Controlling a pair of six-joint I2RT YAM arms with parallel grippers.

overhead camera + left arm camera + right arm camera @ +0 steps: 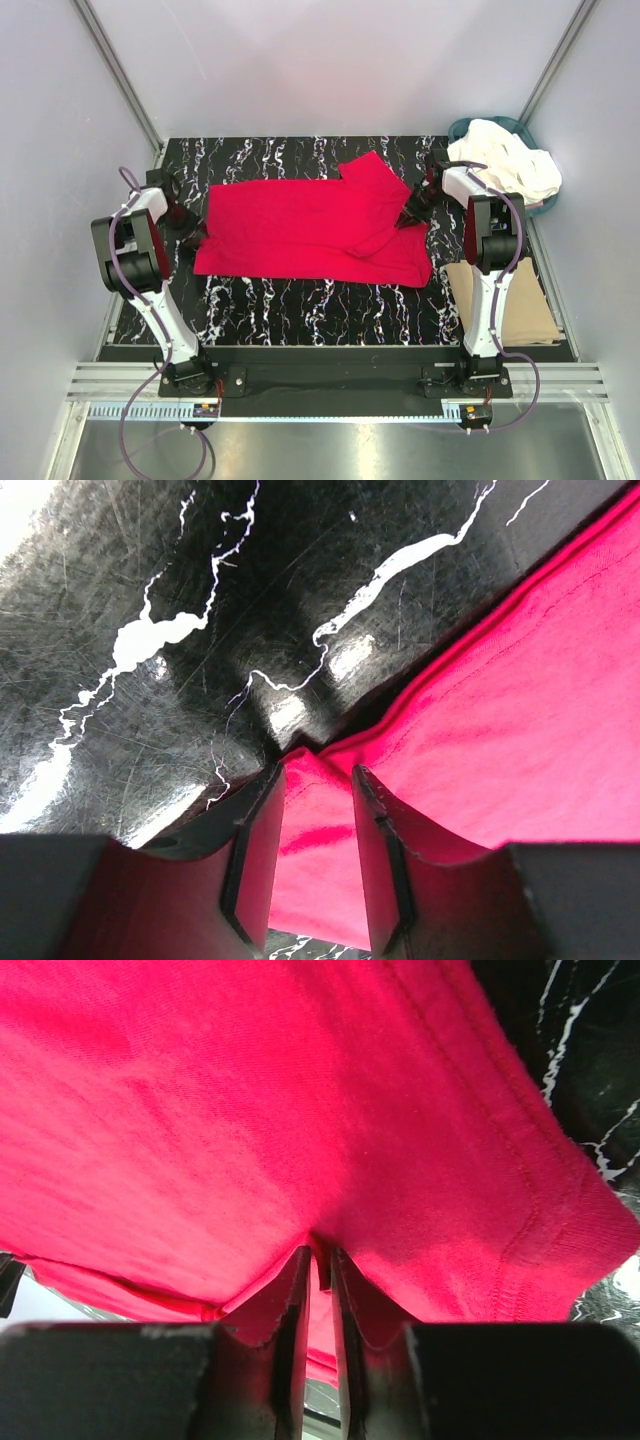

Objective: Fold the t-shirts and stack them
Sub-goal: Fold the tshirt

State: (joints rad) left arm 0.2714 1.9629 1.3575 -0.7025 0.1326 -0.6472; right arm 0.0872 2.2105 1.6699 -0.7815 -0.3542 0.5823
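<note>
Two claws reach the bright red cloth t-shirt [310, 225]: we see the left claw [317, 772] half open astride its corner, the right claw [320, 1252] pinched on a fold.

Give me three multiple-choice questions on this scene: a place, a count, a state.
1. Where are the cream-white shirts? A at the near left corner; B in the teal basket; C at the middle.
2. How many red shirts lie on the table? A one; B two; C three.
3. The right gripper is: A wide open in the air; B holding the basket; C pinching red cloth.
Answers: B, heaped in it; A, one lies spread; C, a red fold is caught in it.
</note>
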